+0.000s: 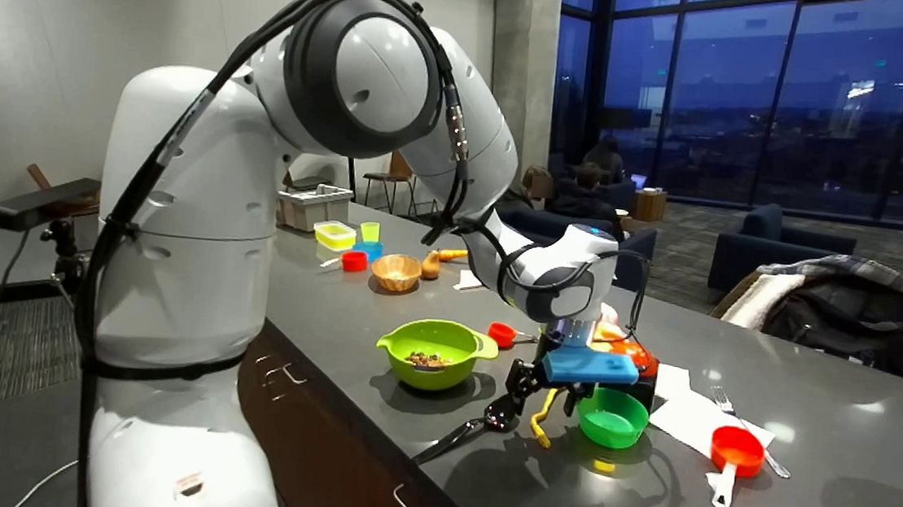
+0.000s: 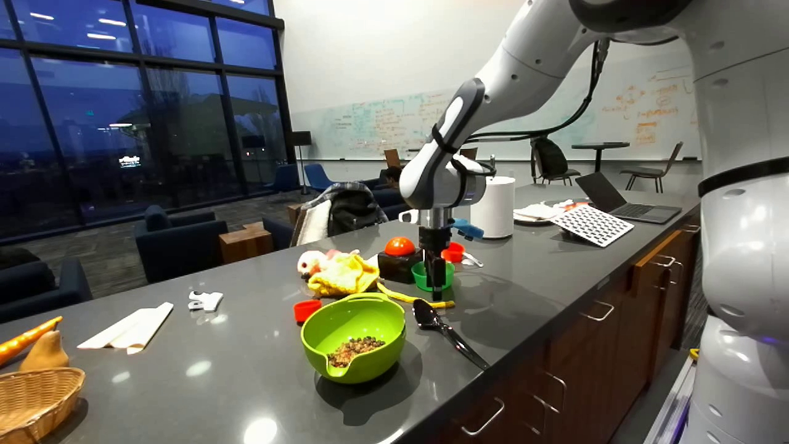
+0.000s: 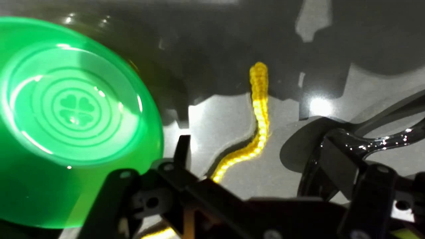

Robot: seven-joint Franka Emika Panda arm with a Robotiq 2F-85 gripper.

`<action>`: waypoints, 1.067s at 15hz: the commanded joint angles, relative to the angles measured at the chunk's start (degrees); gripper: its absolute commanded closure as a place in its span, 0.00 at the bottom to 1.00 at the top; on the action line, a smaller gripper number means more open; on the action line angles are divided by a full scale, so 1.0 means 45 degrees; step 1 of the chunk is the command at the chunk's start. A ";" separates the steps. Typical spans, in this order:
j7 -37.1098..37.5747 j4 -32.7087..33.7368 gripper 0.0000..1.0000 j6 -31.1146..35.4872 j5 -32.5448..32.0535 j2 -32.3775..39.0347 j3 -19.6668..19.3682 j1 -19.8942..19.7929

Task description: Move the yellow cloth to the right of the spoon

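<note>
Hovering just off the head of the spoon (image 2: 452, 335), held the gripper (image 3: 260, 156) low with its fingers (image 3: 340, 164) well apart and nothing clamped in the gap. Had one on either side of the knitted strand (image 3: 262, 131) trailing from the yellow cloth (image 2: 343, 275), as seen from the wrist, without yet pinching it. Found the main bulk of the cloth bunched near the spoon in an exterior view, out past its head and away from its handle, with the strand running back to just beside that head. Also noted a small green bowl (image 3: 79, 126) across the strand from the spoon.

Could not settle, with one finger overlapping the spoon's head in the wrist view, between contact and a narrow gap.

Judged only the approach to be done, or nearly so. Could not yet claim the goal, with the bulk off the spoon's head end rather than plainly to the spoon's right. Had, by that reckoning, most of the work ahead: closing on the strand, lifting without snagging the spoon, bringing the soft fabric round to the spoon's right, laying it down there and letting go.
</note>
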 commanded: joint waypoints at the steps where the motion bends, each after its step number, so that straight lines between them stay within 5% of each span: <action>1: 0.0348 -0.0190 0.00 -0.0045 -0.0404 -0.0174 0.0105 -0.0232; 16: 0.0349 -0.0315 0.00 0.0173 0.0113 0.0251 0.0180 -0.0711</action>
